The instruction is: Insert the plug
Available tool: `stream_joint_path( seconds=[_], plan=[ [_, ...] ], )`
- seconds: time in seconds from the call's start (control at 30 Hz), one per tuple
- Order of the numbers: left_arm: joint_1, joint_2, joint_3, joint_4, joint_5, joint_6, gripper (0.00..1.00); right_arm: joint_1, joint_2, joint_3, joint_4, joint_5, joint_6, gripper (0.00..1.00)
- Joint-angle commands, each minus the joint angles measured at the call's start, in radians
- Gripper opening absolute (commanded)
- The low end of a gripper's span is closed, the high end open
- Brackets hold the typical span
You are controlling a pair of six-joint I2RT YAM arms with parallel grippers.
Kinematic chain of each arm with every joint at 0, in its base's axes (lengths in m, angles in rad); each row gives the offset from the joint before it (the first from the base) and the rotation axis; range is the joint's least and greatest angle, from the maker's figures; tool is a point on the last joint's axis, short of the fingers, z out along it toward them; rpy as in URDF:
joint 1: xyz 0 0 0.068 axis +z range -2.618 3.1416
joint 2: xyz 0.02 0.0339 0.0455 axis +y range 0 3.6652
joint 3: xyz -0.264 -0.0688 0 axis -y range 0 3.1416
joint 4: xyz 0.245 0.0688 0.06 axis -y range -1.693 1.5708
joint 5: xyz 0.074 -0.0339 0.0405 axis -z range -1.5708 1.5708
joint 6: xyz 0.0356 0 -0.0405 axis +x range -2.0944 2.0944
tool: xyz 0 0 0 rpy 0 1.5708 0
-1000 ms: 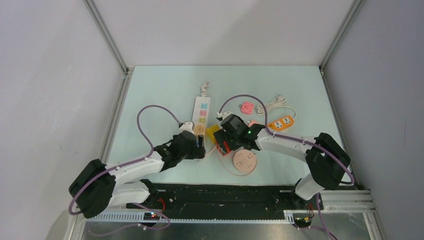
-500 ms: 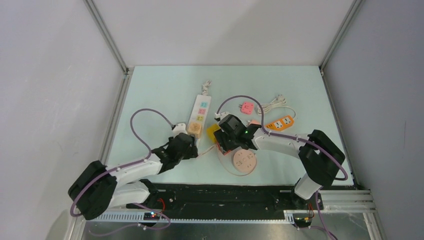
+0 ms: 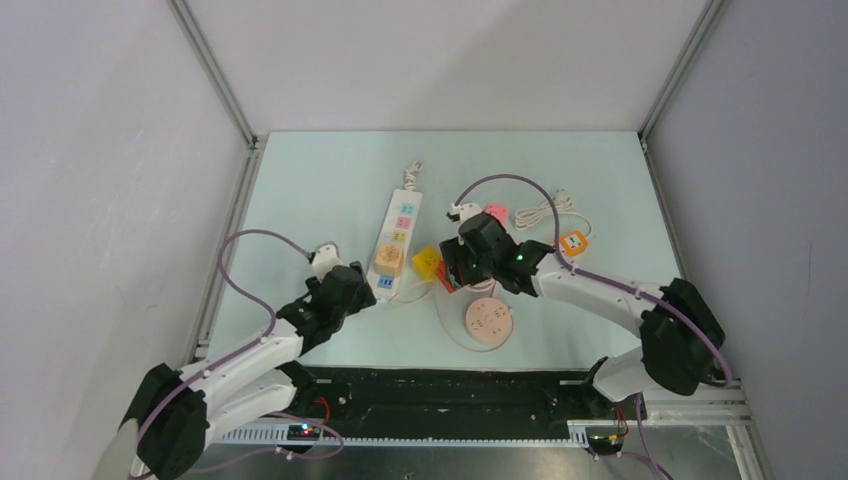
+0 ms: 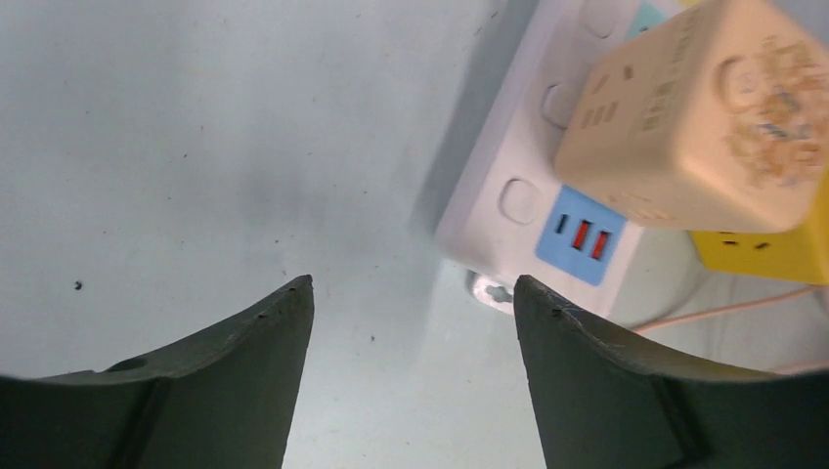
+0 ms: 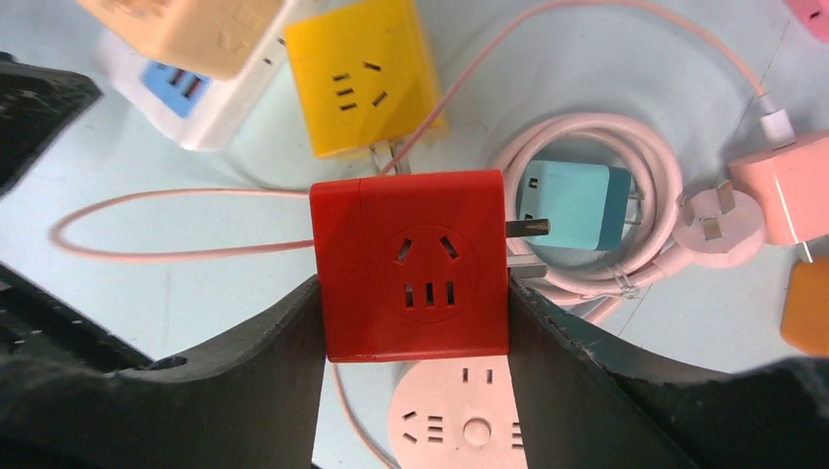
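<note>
A beige cube plug (image 3: 389, 258) sits upright on the near end of the white power strip (image 3: 402, 216); both also show in the left wrist view, the plug (image 4: 704, 117) and the strip (image 4: 518, 186). My left gripper (image 3: 352, 284) is open and empty, just left of the strip's end, its fingertips (image 4: 293, 298) over bare table. My right gripper (image 5: 413, 293) is shut on a red cube socket (image 5: 411, 264), which also shows in the top view (image 3: 450, 276), and holds it above the table, behind and left of a round pink socket (image 5: 469, 420).
A yellow cube socket (image 3: 427, 262) lies beside the strip. A teal plug (image 5: 572, 205) lies inside a coiled pink cable (image 5: 626, 147). A pink plug (image 3: 495, 213), a white cable (image 3: 545, 208) and an orange strip (image 3: 572, 241) lie at the back right.
My left gripper has drawn back to the left, away from the beige plug, which stays on the white strip. My right gripper has moved slightly back with the red cube.
</note>
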Motion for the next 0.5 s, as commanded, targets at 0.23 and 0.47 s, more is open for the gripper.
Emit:
stream_joint_path(
  seconds=[0.23, 0.47],
  plan=[
    [0.010, -0.278, 0.209, -0.147, 0.114, 0.128, 0.99, -0.154, -0.273, -0.010, 0.058, -0.435, 0.114, 0.55],
    [0.009, -0.404, 0.365, -0.122, 0.576, 0.376, 0.97, -0.270, -0.320, -0.014, 0.126, -0.794, 0.318, 0.56]
  ],
)
